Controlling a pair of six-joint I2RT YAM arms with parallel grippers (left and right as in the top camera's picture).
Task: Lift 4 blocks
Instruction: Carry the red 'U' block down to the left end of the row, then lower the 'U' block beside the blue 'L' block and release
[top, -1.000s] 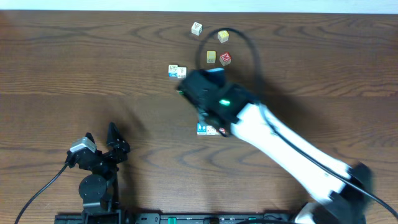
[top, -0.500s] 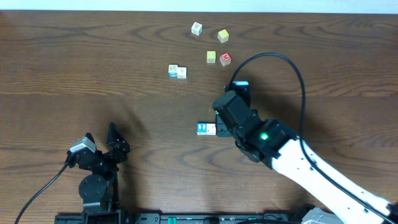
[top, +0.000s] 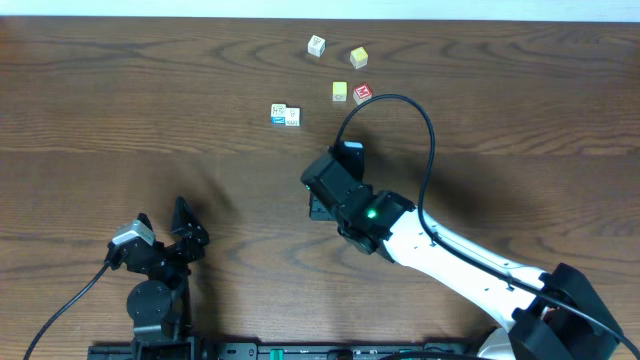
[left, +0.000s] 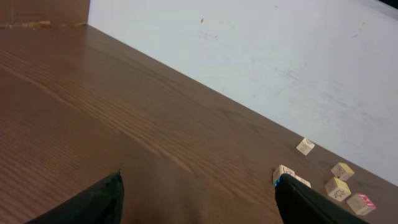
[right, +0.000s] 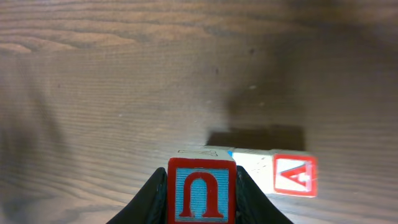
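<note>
My right gripper (right: 200, 190) is shut on a block (right: 201, 190) with a red frame, a blue face and a red U-like letter. It hangs low over the table. Just behind it lie three more blocks side by side: a pale one with a blue edge (right: 211, 151), mostly hidden, a white one, and one with a red-and-white face (right: 293, 176). From overhead the right gripper (top: 325, 200) covers all of these. A red block (top: 362, 94) and a white one (top: 316, 45) sit at the back. My left gripper (top: 163, 232) stands open and empty at the front left.
Two yellow cubes (top: 359, 58) (top: 340, 92) lie by the red block. A pair of pale cubes (top: 285, 115) sits left of them. The right arm's cable (top: 420, 120) loops over the table behind the gripper. The left wrist view shows the far cubes (left: 305, 146) small at right.
The right arm swung back from near the far cubes, first right, then left, and now sits over the three centre blocks, hiding them from overhead. The left arm has not moved.
</note>
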